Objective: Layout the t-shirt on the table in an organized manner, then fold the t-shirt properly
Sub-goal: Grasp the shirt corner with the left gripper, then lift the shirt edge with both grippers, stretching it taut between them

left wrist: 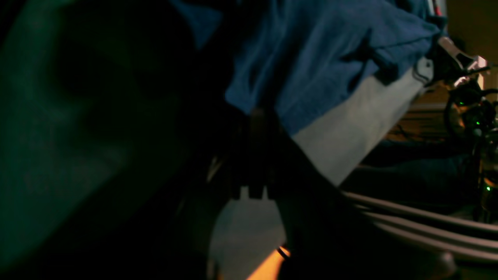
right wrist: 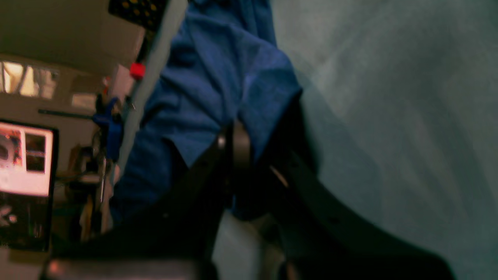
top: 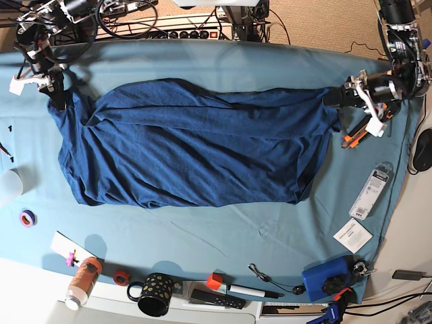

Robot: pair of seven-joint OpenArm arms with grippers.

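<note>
left pincer clamped shut on one end of the t-shirt, seen close in the left wrist view with blue cloth bunched at the dark fingertips. right pincer likewise closed tight on the opposite end, fabric folded over the fingers in the right wrist view. t-shirt stretched wide between the two grips across the far half of the worktop, upper edge slack and wavy, lower part lying wrinkled on the teal cover. open teal surface along the near side below the hem and a narrower strip beyond the top edge. near edge crowded: black spotted mug, orange bottle, red tape roll, purple tape roll, marker pen, blue box. white packet and paper card near the left arm's side, an orange-handled tool just beside that pincer. power strip and tangled cables past the far edge, on carpeted floor.
</note>
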